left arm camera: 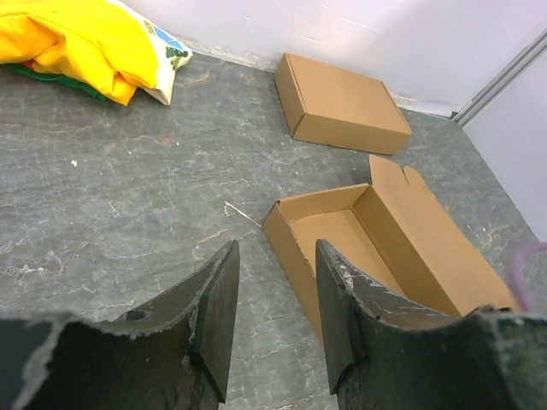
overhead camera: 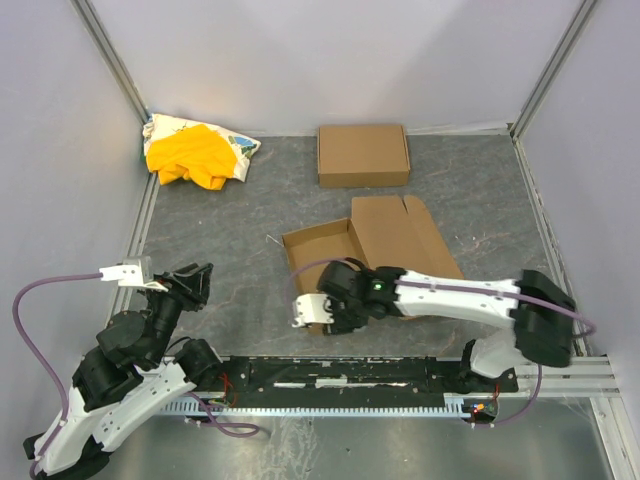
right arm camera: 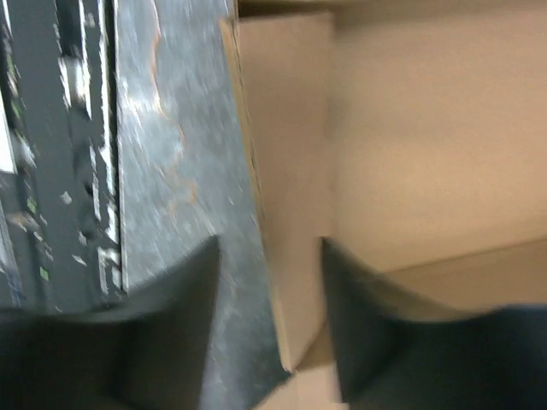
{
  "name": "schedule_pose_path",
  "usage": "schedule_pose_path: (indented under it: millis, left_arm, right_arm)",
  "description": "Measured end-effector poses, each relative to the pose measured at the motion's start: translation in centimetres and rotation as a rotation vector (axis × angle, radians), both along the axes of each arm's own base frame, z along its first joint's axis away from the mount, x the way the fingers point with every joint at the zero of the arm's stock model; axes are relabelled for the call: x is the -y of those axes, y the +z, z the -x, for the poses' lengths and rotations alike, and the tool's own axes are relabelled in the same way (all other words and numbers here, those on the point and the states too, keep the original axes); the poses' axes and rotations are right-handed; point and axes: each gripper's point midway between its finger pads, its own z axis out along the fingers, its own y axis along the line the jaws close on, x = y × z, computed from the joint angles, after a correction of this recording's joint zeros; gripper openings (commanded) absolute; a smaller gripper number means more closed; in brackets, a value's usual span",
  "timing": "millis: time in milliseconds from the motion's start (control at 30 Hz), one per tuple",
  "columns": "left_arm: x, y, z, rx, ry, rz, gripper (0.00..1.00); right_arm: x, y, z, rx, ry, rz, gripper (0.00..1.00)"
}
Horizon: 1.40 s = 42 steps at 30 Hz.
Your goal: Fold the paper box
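Right gripper (right arm camera: 269,252) straddles a wall of the paper box (overhead camera: 405,235), jaws apart, one finger inside, one outside; left gripper (left arm camera: 273,286) gapes empty, well apart

Blurred view. Right gripper (right arm camera: 269,256) has its jaws apart, straddling 1 upright side wall of the paper box (right arm camera: 393,145). 1 finger (right arm camera: 171,325) sits outside the wall, over the grey marbled table (right arm camera: 171,128). The other is inside, above the box's brown floor. Neither clearly touches the wall. A black slotted rail (right arm camera: 60,154) runs left of the table strip.
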Motion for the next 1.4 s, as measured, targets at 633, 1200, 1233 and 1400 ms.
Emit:
schedule_pose_path:
  millis: [633,1200,1233,1400]
  left_arm:
    - [-0.1,-0.2,0.0,-0.007,0.002,-0.008,0.50]
    - [-0.2,-0.2,0.0,-0.006,0.009,-0.002,0.50]
    - [-0.2,-0.2,0.0,-0.007,0.010,-0.001,0.50]
    - [-0.3,-0.2,0.0,-0.006,0.018,-0.001,0.50]
  right_arm:
    - [-9.7,8.4,-11.5,-0.182,-0.960,-0.474,0.54]
    - [-12.0,2.1,-11.6,-0.136,-1.159,-0.286,0.56]
    - [-11.8,2.0,-11.7,-0.127,-1.160,-0.281,0.56]
    - [-11.5,1.5,-12.0,-0.094,-1.132,-0.260,0.56]
